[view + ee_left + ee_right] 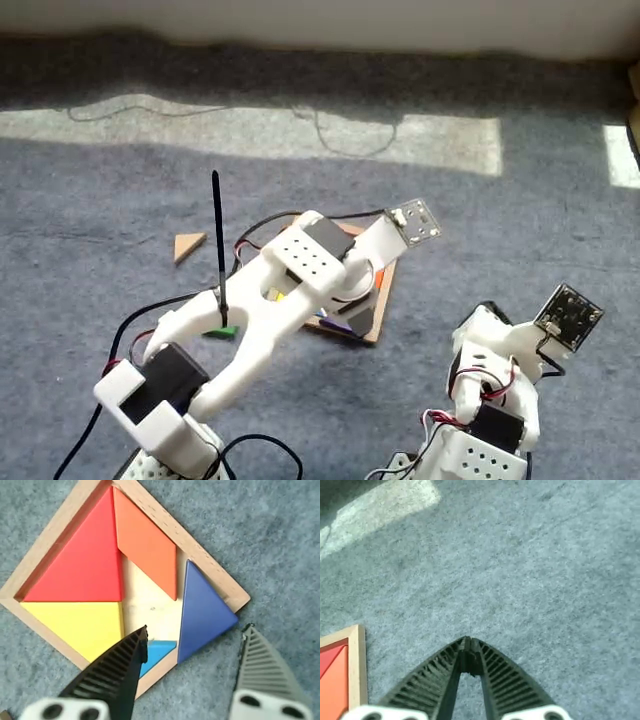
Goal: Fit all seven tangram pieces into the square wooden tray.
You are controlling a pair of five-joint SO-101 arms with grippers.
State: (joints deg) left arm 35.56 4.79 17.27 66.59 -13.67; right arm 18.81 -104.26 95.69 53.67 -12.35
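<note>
Four pieces seated in the tray (170, 527); dark blue triangle (205, 610) rides its edge, tan triangle (188, 245) out on carpet (100, 200). My left gripper (195, 629) gapes wide, right gripper (470, 655) pinched shut.

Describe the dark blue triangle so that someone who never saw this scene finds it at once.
Find the square wooden tray on the grey carpet. The dark blue triangle lies beside the orange piece. Unlike its neighbours, one of its corners sticks out over the tray's rim.

Tray (385, 295) on carpet (520, 230); loose triangle (188, 245) well left of it; another triangle (202, 612) lying across tray rim.
</note>
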